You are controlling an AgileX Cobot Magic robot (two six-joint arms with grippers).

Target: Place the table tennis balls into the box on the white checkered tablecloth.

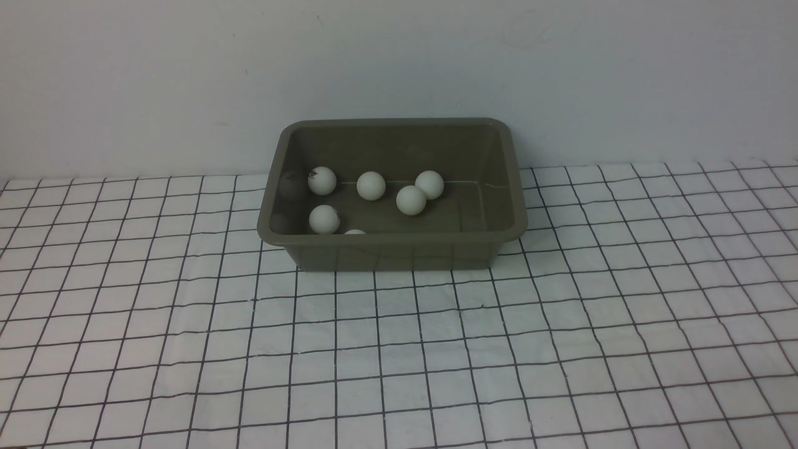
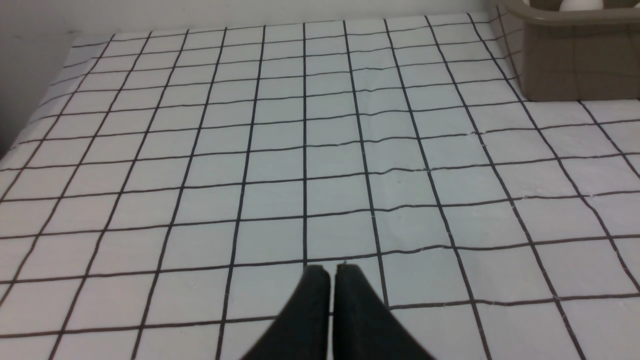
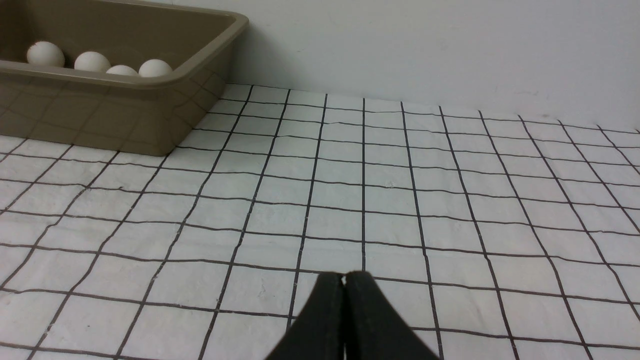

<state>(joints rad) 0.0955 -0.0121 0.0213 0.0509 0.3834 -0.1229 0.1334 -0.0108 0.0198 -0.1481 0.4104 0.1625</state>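
The olive-brown box (image 1: 393,252) stands on the white checkered tablecloth (image 1: 399,349) near the back wall. Several white table tennis balls (image 1: 371,185) lie inside it, one of them half hidden behind the front rim. Neither arm shows in the front view. In the left wrist view my left gripper (image 2: 332,270) is shut and empty above bare cloth, far from the box (image 2: 575,65). My right gripper (image 3: 344,277) is also shut with nothing in it, hovering over the cloth well away from the box (image 3: 150,115), where several balls (image 3: 155,68) peek over the rim.
A plain pale wall (image 1: 399,62) rises right behind the box. The cloth's left edge (image 2: 30,120) shows in the left wrist view.
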